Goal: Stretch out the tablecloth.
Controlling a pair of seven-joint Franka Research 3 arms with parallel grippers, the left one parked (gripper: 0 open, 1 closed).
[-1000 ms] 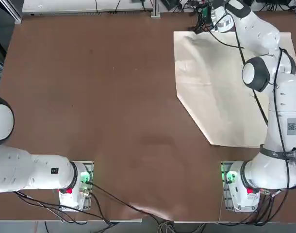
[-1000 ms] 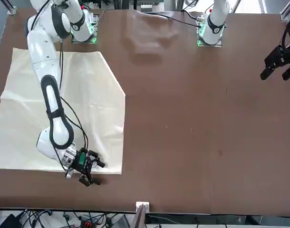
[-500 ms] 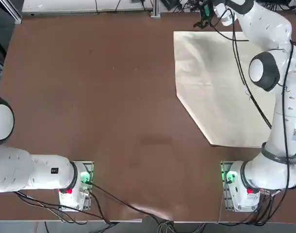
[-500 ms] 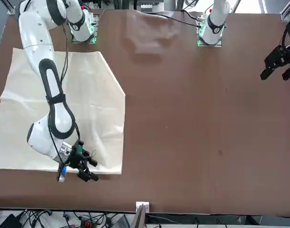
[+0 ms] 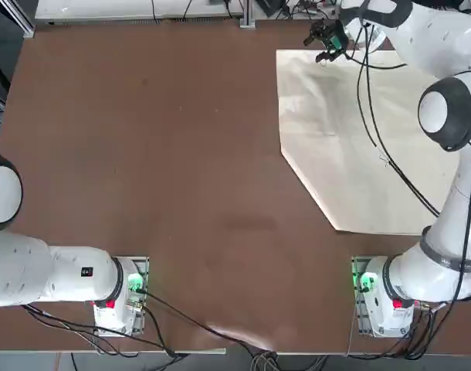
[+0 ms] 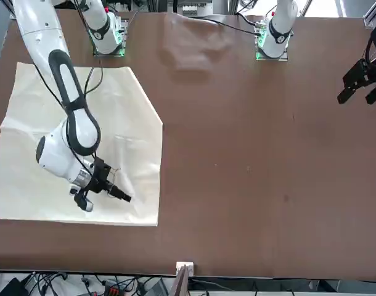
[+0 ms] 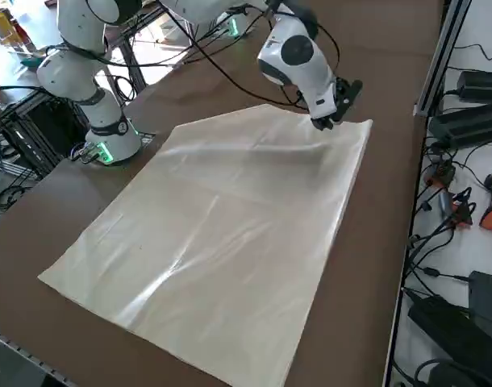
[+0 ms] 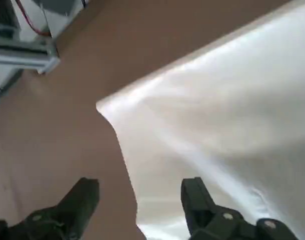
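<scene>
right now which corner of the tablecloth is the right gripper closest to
The far corner of the tablecloth on its inner side, toward the middle of the table. The open right gripper hangs just above it, holding nothing; the other corners lie well away.

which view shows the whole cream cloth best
The right side view: the large cream-beige fabric tablecloth lies unobstructed, creases visible. In the top and front views the right arm crosses it; the wrist view shows one corner beyond the open right gripper.

One tablecloth (image 5: 351, 139) lies on one table (image 5: 158, 154), seemingly nothing else.
</scene>
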